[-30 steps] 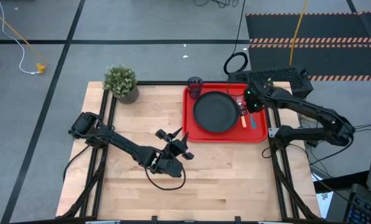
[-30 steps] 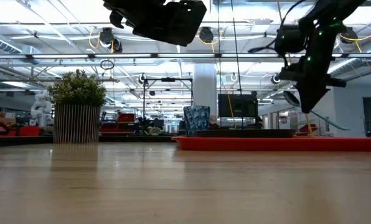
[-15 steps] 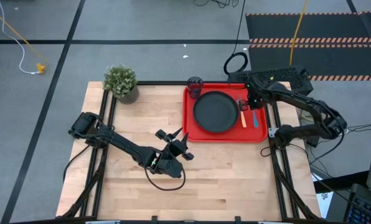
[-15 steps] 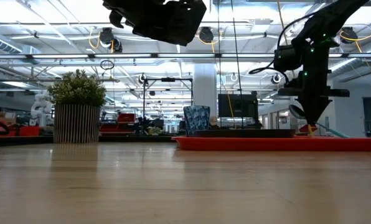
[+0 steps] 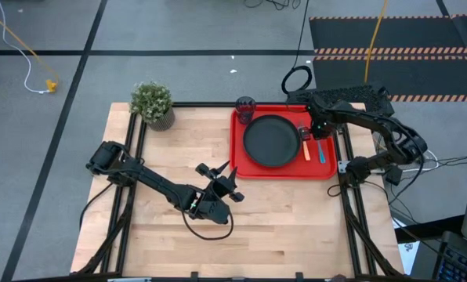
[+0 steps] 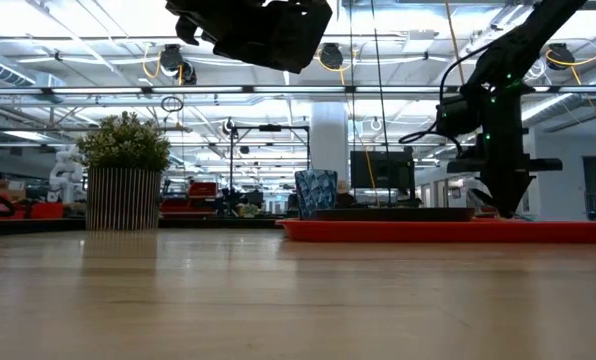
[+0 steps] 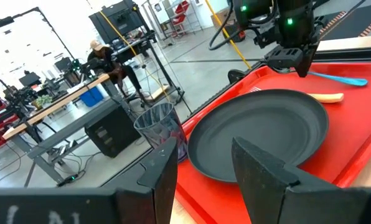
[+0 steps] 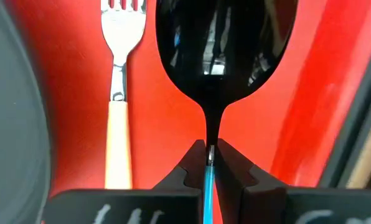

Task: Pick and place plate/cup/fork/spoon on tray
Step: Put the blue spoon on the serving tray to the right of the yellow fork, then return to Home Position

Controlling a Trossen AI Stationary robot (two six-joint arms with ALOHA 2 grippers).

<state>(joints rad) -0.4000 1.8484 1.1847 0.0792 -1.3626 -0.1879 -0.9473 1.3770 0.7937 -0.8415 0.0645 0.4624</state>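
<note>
Plate (image 5: 272, 141), cup (image 5: 244, 105), fork (image 5: 305, 144) on red tray (image 5: 284, 170); right claw (image 8: 208, 163) pinches spoon (image 8: 225, 46) handle low over tray; left claw (image 7: 201, 171) gapes empty above the tabletop (image 5: 171, 243).

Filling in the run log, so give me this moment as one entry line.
right gripper: shut on spoon, low over tray beside fork | left gripper: open, idle over table | plate, cup: on tray

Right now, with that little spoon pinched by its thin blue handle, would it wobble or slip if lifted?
The spoon looks stiff, so it probably won't flop. The right gripper pinches only the narrow neck, so the broad glossy bowl may swivel. It likely weighs little, given its thin handle.
</note>
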